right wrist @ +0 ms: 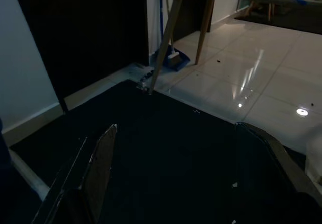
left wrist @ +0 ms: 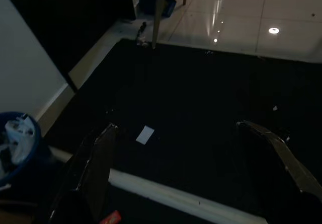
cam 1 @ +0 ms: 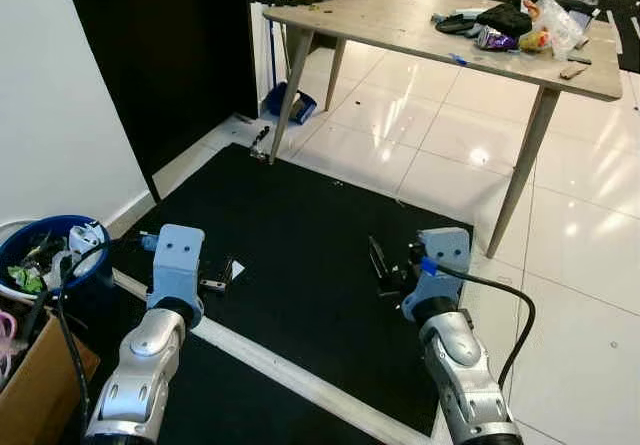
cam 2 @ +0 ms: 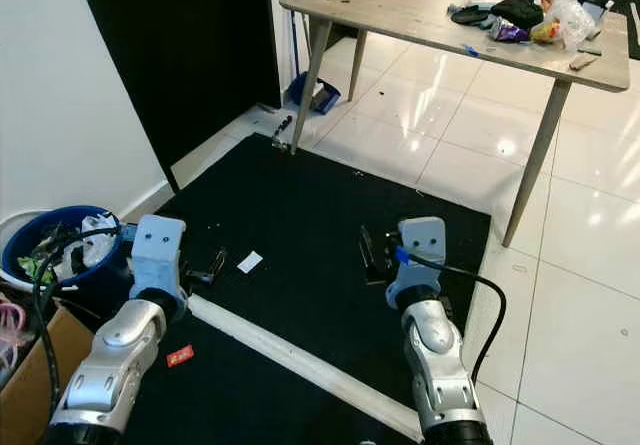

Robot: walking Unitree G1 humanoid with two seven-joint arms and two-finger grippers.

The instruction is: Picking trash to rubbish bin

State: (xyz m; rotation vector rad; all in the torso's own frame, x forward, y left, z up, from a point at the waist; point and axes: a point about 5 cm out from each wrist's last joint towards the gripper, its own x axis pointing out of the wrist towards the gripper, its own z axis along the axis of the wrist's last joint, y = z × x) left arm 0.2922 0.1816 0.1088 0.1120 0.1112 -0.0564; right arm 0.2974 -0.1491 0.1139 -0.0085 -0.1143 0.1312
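Left eye view: both arms raised over the black mat (cam 1: 300,235), neither carrying anything. Left gripper (cam 1: 222,277) sits at about 8 o'clock, fingers aimed at a small white paper scrap (cam 1: 237,268) just beyond the tips, likely the next pick. Right gripper (cam 1: 380,268) at 5 o'clock, moving over the mat. Blue rubbish bin (cam 1: 20,245), already stuffed, at 9 o'clock beside the left arm, so a short carry. Wooden table (cam 1: 420,25) with clutter at 1 o'clock.

Right eye view: same scene. White scrap (cam 2: 249,261) lies apart from the left fingers. A red scrap (cam 2: 180,355) lies at 7 o'clock, on the near side of the white floor strip (cam 2: 290,355), close under the left arm.

Left wrist view: dark. The fingers (left wrist: 95,168) are spread wide apart, nothing between them; paper scrap (left wrist: 145,134) lies ahead in the gap, bin (left wrist: 15,138) off to one side.

Right wrist view: dark. Fingers (right wrist: 93,168) spread wide, empty, facing a table leg (right wrist: 166,38) and a dustpan (right wrist: 173,59) by the wall.
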